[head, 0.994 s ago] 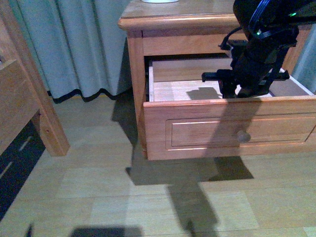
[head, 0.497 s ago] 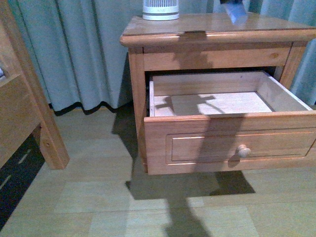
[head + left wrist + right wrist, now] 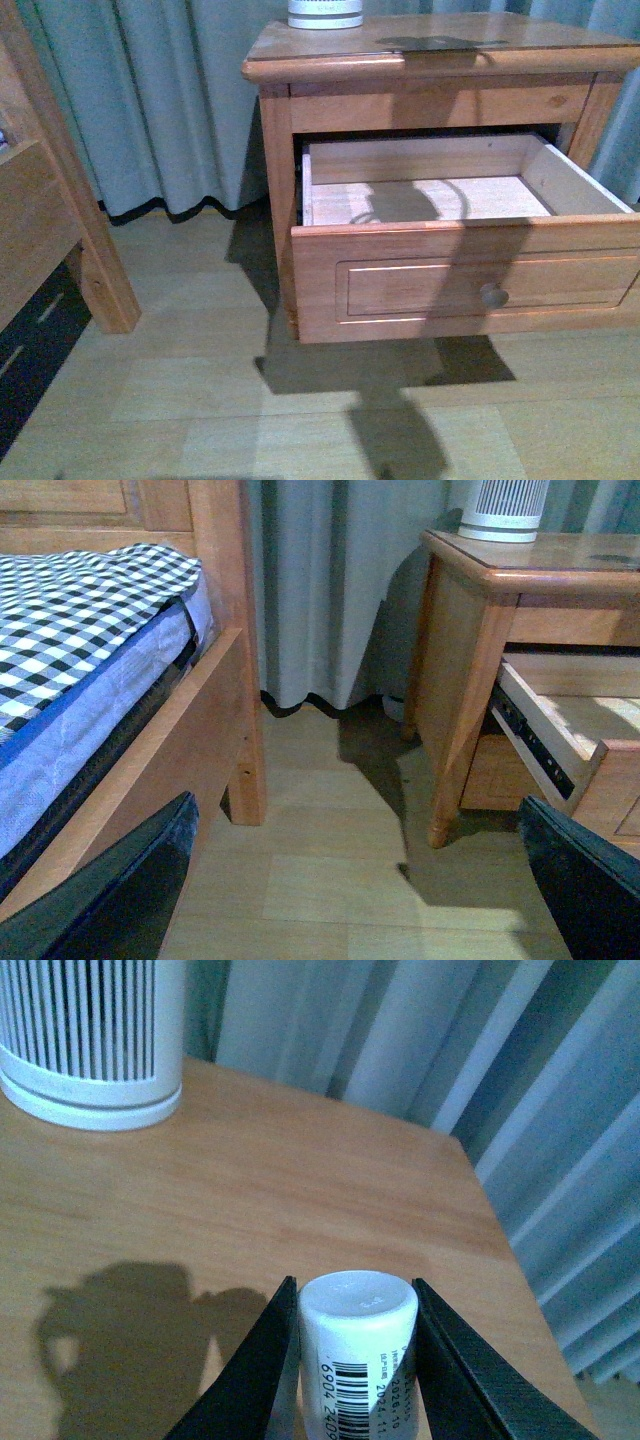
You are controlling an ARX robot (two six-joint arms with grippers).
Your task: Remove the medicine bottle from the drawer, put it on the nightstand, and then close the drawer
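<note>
The front camera looks forward and down at the nightstand [image 3: 330, 68] and its open drawer [image 3: 420, 285] from mid range. The left wrist camera sits low, facing across the floor [image 3: 330, 880] between bed [image 3: 90, 630] and nightstand. The right wrist camera hangs close above the nightstand top, behind the gripped bottle [image 3: 358, 1340]. All three share the ribbed white cylinder [image 3: 325, 12].
</note>
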